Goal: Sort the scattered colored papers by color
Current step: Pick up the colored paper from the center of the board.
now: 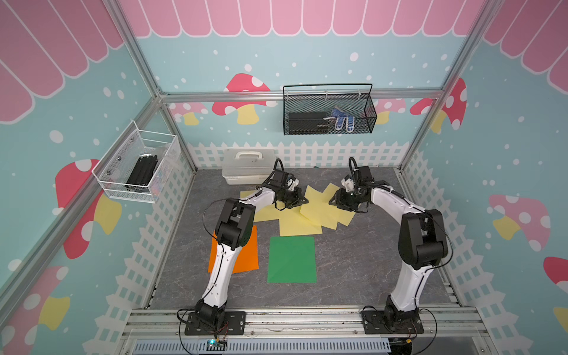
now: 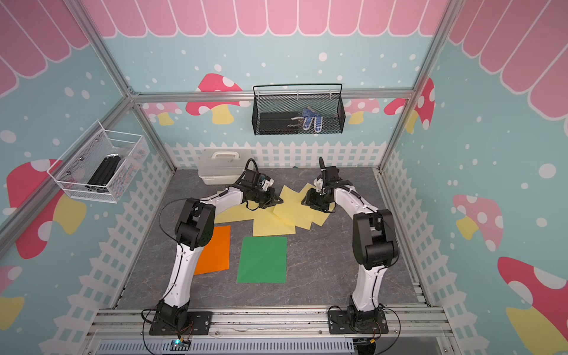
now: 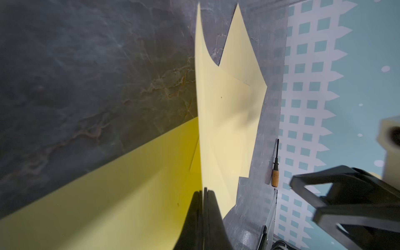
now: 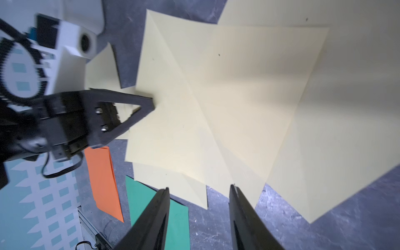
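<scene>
A thin pale yellow paper sheet (image 4: pixel 173 129) in the overlapping pile at the far middle of the grey marbled table (image 1: pixel 353 261) is standing raised at one edge, pinched by the clenched left gripper (image 3: pixel 204 190). The right gripper (image 4: pixel 199 187) is hovering over the pile, jaws spread, grasping nothing. The left arm (image 1: pixel 221 267) is hiding part of the flat orange paper sheet (image 1: pixel 249 255).

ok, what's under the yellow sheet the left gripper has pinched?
More pale yellow sheets, overlapping, on the grey table. The left gripper is shut on the edge of the pinched sheet. Whether another colour lies beneath the pile cannot be seen: it is covered.
</scene>
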Robot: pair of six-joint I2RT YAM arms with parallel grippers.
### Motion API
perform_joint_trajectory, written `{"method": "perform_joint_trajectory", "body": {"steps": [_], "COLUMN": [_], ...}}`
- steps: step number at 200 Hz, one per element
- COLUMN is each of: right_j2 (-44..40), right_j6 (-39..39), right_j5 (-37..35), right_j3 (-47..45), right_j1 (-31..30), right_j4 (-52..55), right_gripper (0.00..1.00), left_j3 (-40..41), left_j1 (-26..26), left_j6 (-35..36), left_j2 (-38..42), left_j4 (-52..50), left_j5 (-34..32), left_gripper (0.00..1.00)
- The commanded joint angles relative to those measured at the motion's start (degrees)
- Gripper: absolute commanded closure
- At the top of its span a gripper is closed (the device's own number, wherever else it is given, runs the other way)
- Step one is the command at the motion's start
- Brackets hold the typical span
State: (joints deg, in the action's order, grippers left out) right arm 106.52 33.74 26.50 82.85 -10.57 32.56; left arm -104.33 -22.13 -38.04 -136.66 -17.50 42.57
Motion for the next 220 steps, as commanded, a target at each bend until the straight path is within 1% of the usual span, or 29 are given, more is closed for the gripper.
{"method": "perform_joint_trajectory", "body": {"steps": [1, 6, 11, 53, 104, 136, 171, 198, 220], "right_j2": [-6.61, -7.88, -9.26, -20.18, -30.53, -33.16, -34.41, -35.02, -35.55], "right_j6": [0.87, 1.02, 1.14, 1.79, 1.57, 1.93, 1.86, 1.92, 2.24], "right_j5": [-2.03, -2.23, -2.41, -4.67, -6.99, -6.34, -6.11, -5.76, -5.16], "right_j3": [-2.94, -3.64, -4.33, -9.22, -9.9, -9.64, -9.81, -10.46, -11.54], "right_j1": [-0.42, -0.47, -0.43, -0.47, -0.42, -0.41, -0.43, -0.42, -0.42], "right_j4": [1.76, 1.88, 1.94, 3.72, 7.31, 8.16, 8.51, 8.56, 7.85], "right_gripper": [0.52, 0.52, 0.52, 0.5, 0.47, 0.46, 0.45, 0.45, 0.45], "left_j3": [4.02, 5.01, 6.13, 14.95, 19.92, 22.58, 28.9, 33.84, 36.66], "left_j1": [-1.07, -1.07, -2.71, -5.92, -12.27, -16.25, -20.52, -25.22, -28.99], "left_j6": [-5.31, -6.25, -7.32, -16.26, -21.24, -24.37, -31.66, -35.3, -37.89], "left_j2": [6.55, 7.38, 8.08, 14.53, 19.96, 21.97, 23.44, 24.82, 25.25], "left_j4": [6.34, 7.61, 8.81, 18.7, 23.19, 25.76, 32.93, 36.17, 36.41], "left_j5": [-1.55, -1.88, -2.24, -6.37, -12.63, -16.45, -20.46, -25.37, -30.37], "left_gripper": [1.0, 1.0, 1.0, 1.0, 1.0, 1.0, 1.0, 1.0, 1.0]}}
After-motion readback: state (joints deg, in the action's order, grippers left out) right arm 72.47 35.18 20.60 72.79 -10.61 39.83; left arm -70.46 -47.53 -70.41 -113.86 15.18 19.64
